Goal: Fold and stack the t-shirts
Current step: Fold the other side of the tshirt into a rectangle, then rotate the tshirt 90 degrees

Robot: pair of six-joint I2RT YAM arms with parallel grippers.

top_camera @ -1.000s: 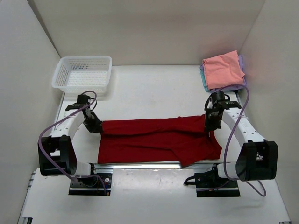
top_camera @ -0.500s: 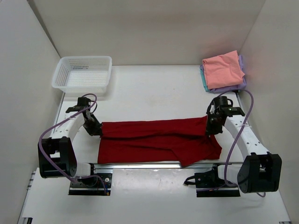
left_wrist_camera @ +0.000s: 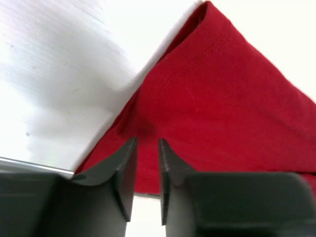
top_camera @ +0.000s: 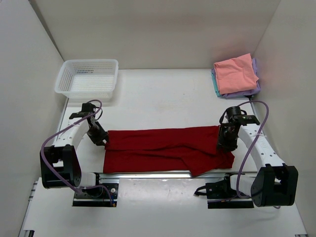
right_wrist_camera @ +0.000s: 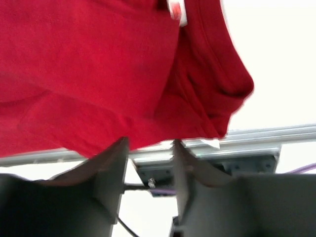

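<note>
The dark red t-shirt [top_camera: 163, 145] lies as a long band across the near part of the table. My left gripper [top_camera: 101, 138] is opening at its far left corner; in the left wrist view [left_wrist_camera: 147, 140] the jaws stand nearly together on the cloth [left_wrist_camera: 222, 98]. My right gripper [top_camera: 225, 144] is at the shirt's right end; in the right wrist view [right_wrist_camera: 149, 142] the red cloth [right_wrist_camera: 98, 59] lies free of the parted fingertips. At the far right a folded salmon pink shirt [top_camera: 236, 73] tops a stack over lavender [top_camera: 256, 69] and teal [top_camera: 215, 84] ones.
A white mesh basket [top_camera: 87, 79] stands at the far left. A metal rail [top_camera: 148, 174] runs along the table's near edge, just below the shirt, and shows in the right wrist view [right_wrist_camera: 256, 136]. White walls close in the table on three sides.
My right gripper has moved toward the near edge at the shirt's right end. The left gripper has shifted slightly the same way. The shirt's far edge now lies straighter.
</note>
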